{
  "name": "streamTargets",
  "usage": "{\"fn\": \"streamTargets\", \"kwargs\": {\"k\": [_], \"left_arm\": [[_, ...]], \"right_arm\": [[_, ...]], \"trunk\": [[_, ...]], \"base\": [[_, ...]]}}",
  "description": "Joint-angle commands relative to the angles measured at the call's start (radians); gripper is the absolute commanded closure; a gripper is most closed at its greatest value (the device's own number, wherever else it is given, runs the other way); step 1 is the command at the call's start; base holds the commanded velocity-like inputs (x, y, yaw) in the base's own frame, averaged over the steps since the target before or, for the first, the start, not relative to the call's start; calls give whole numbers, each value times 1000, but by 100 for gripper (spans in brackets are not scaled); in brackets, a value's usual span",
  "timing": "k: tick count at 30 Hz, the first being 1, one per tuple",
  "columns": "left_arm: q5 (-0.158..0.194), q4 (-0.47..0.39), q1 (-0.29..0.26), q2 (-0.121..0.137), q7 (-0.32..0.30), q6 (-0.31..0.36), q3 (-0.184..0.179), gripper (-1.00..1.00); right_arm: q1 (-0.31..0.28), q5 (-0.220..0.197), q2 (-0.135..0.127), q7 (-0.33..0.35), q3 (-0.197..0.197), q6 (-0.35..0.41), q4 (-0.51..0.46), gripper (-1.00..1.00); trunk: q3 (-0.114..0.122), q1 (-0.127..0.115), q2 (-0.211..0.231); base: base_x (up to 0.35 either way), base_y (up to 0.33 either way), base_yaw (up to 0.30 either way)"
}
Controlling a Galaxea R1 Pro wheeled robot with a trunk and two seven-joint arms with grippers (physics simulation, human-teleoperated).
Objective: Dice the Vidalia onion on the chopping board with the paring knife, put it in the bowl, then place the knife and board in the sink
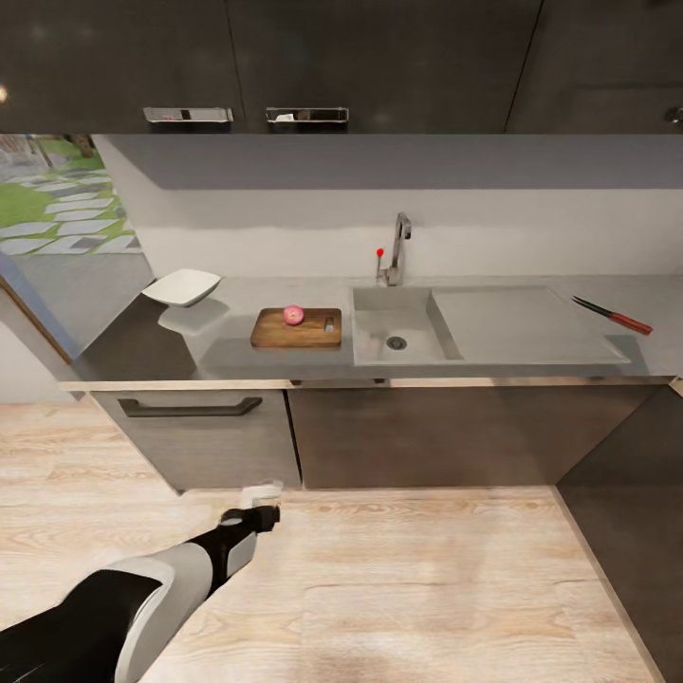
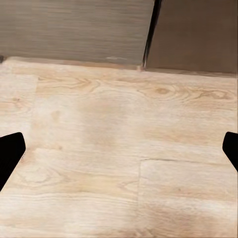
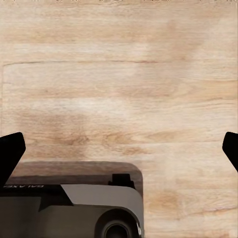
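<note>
L gripper (image 2: 119,148) fingers spread wide, empty, low over pale wood floor (image 1: 398,588); R gripper (image 3: 119,148) likewise apart. Pinkish-red round onion (image 1: 294,315) sits on brown wooden board (image 1: 285,332), centre frame, left of steel sink (image 1: 398,327). Red-handled knife (image 1: 614,316) far right on grey countertop (image 1: 133,346).

Light is even and soft. The upper cabinets (image 1: 379,57) at twelve o'clock stay dark, casting a shadow band on the wall. The countertop (image 1: 237,356) carries a faint sheen and a pale reflection under the bowl (image 1: 182,286). The window (image 1: 62,194) at ten o'clock glows brightly. Wrist views show the wooden floor (image 2: 119,148) slightly soft; straight lines bend near frame edges.
</note>
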Motion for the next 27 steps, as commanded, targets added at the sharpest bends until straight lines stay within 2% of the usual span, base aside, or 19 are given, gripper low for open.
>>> {"fn": "streamTargets", "kwargs": {"k": [1,2,4,6,7,10,11,12,13,14,15,17,19,24,27], "left_arm": [[9,5,13,0,1,-41,-9,-100],[9,5,45,1,0,-102,-9,-100],[9,6,78,3,1,-154,-9,-100],[8,6,144,8,1,-237,-9,-100],[7,6,160,9,1,-257,-9,-100],[7,7,246,29,2,-382,-9,-100],[7,7,281,36,2,-449,-9,-100],[7,7,298,40,2,-485,-9,-100],[6,7,330,45,2,-560,-10,-100],[6,7,345,48,2,-598,-10,-100],[6,8,373,50,3,-674,-10,-100],[5,8,412,55,4,-768,-10,-100],[4,8,448,59,5,-836,-10,-100],[-3,10,527,65,6,-947,-10,-100],[-7,11,547,72,6,-947,-10,-100]], "right_arm": [[-1,11,0,-2,-8,-4,1,-100],[-1,11,-1,-2,-8,-5,0,-100],[-1,11,-1,-2,-8,-6,-1,-100],[-1,11,-2,-2,-8,-8,-6,-100],[-1,11,-2,-2,-8,-8,-8,-100],[-1,12,-7,-2,-11,-9,-16,-100],[-1,12,-14,-3,-11,-10,-21,-100],[-1,12,-17,-3,-12,-10,-25,-100],[-1,12,-25,-3,-13,-10,-33,-100],[-1,12,-28,-3,-13,-11,-39,-100],[-1,12,-34,-3,-13,-11,-53,-100],[-1,12,-40,-3,-14,-10,-86,-100],[-1,12,-43,-2,-14,-8,-121,-100],[-1,10,-45,1,-14,-4,-191,-100],[-1,9,-45,5,-14,-7,-221,-100]], "trunk": [[-2,1,-2],[-2,1,-2],[-2,1,-2],[-2,1,-2],[-2,1,-2],[-2,1,-2],[-2,1,-2],[-2,1,-2],[-2,1,-2],[-2,1,-2],[-2,1,-2],[-2,1,-2],[-2,1,-2],[-2,1,-2],[-2,1,-2]], "base": [[0,0,0],[0,0,0],[0,0,0],[0,0,0],[0,0,0],[0,0,0],[0,0,0],[0,0,0],[0,0,0],[0,0,0],[0,0,0],[0,0,0],[0,0,0],[0,0,0],[0,0,0]]}}
